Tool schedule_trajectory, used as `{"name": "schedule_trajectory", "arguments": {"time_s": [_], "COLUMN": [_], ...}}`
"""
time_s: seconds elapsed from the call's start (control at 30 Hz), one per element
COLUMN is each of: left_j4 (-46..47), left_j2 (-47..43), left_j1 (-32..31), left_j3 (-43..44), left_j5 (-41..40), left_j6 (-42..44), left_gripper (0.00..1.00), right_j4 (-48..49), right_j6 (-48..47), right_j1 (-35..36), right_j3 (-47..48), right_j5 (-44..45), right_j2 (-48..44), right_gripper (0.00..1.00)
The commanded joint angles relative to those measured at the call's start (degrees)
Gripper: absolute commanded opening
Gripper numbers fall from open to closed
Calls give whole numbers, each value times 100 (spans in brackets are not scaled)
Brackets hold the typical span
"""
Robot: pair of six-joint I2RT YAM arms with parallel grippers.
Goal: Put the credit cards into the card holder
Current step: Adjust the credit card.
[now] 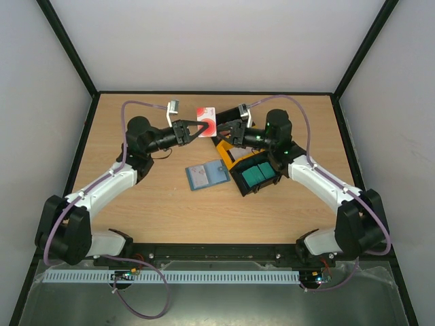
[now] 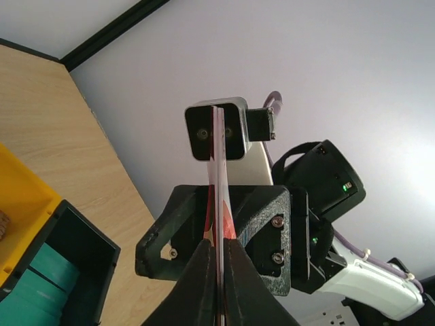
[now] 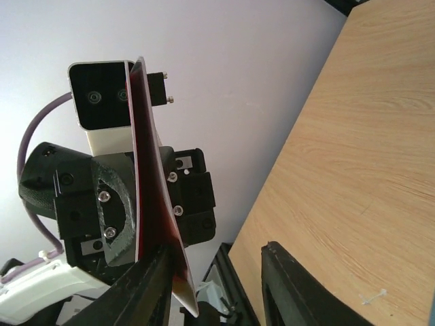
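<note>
A red-and-white credit card (image 1: 206, 119) hangs in the air above the back of the table, with my left gripper (image 1: 202, 127) shut on its edge. In the left wrist view the card (image 2: 217, 163) stands edge-on between the closed fingers (image 2: 204, 272). My right gripper (image 1: 219, 129) faces it from the right and stands open. The card (image 3: 151, 190) lies against one finger (image 3: 146, 285), and the other finger (image 3: 292, 285) is well apart from it. The card holder (image 1: 206, 176), a teal-blue wallet, lies open on the table below. More teal cards (image 1: 257, 174) sit in a black bin.
A black bin (image 1: 242, 184) and a yellow bin (image 1: 225, 155) stand together right of the wallet, under the right arm. In the left wrist view the black bin (image 2: 81, 238) and the yellow bin (image 2: 24, 200) show at lower left. Black frame rails edge the table.
</note>
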Motion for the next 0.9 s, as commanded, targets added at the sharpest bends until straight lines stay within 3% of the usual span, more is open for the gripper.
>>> {"name": "schedule_trajectory", "arguments": {"time_s": [0.0, 0.2, 0.37, 0.4, 0.63, 0.87], "left_j4": [-441, -293, -302, -297, 127, 193], "left_j2": [-88, 15, -27, -45, -141, -139], "left_j1": [-323, -323, -258, -211, 208, 373], "left_j3": [169, 144, 161, 153, -123, -364], "left_j5": [573, 596, 388, 345, 289, 363], "left_j6": [433, 179, -114, -196, -953, -1062], "left_gripper": [3, 3, 5, 5, 7, 7], "right_j4": [1157, 1903, 3237, 3432, 3714, 3529], "right_j6": [618, 1218, 2380, 2557, 3234, 3437], "right_j1": [149, 155, 149, 153, 50, -164], "right_j3": [147, 136, -118, -156, -304, -363], "right_j5": [-429, -527, -445, -399, 18, 180], "right_j2": [115, 209, 280, 291, 251, 130], "right_gripper": [38, 34, 4, 2, 2, 2]}}
